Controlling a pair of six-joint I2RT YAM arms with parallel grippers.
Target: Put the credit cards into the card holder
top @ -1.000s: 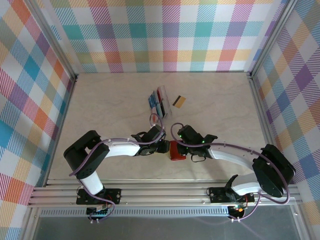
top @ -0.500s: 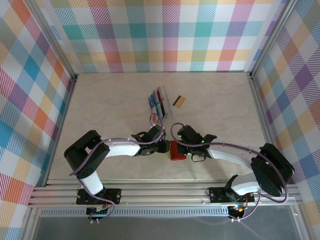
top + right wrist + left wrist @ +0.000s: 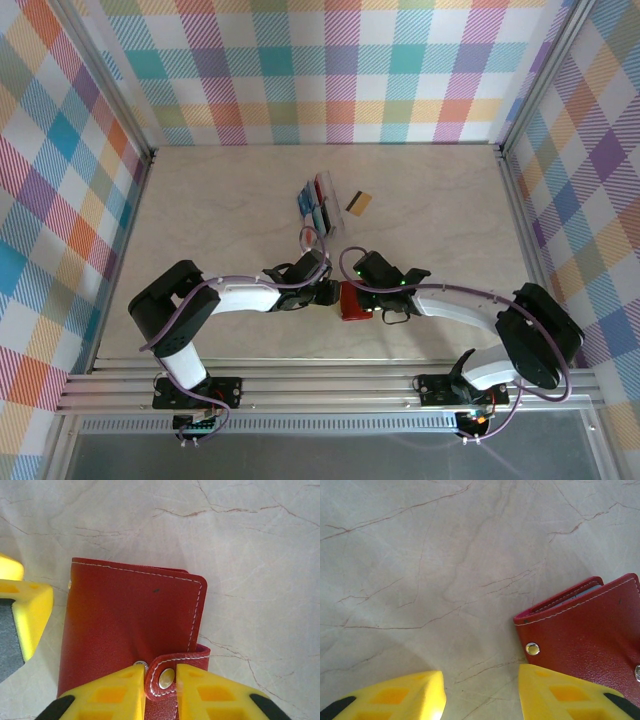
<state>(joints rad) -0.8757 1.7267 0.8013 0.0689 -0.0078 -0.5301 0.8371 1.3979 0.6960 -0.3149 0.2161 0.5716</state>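
The red card holder (image 3: pixel 354 301) lies folded on the table between both grippers. Its snap tab (image 3: pixel 166 676) curls up off the cover, and my right gripper (image 3: pixel 161 679) is part open around that tab, one yellow finger on each side. My left gripper (image 3: pixel 480 682) stands open over bare table at the holder's left edge, its right finger (image 3: pixel 570 692) overlapping the holder's (image 3: pixel 590 630) corner by a snap stud. A gold credit card (image 3: pixel 359 204) with a dark stripe lies flat farther back. More credit cards (image 3: pixel 312 206), blue, red and teal, stand in a clear rack.
The clear slotted rack (image 3: pixel 331 202) sits mid-table behind the arms, next to the gold card. Plaid walls enclose the table on three sides. The left gripper's yellow finger (image 3: pixel 27 612) shows close to the holder's left edge in the right wrist view.
The right arm has edged slightly to the left. The card holder and the left arm have stayed put.
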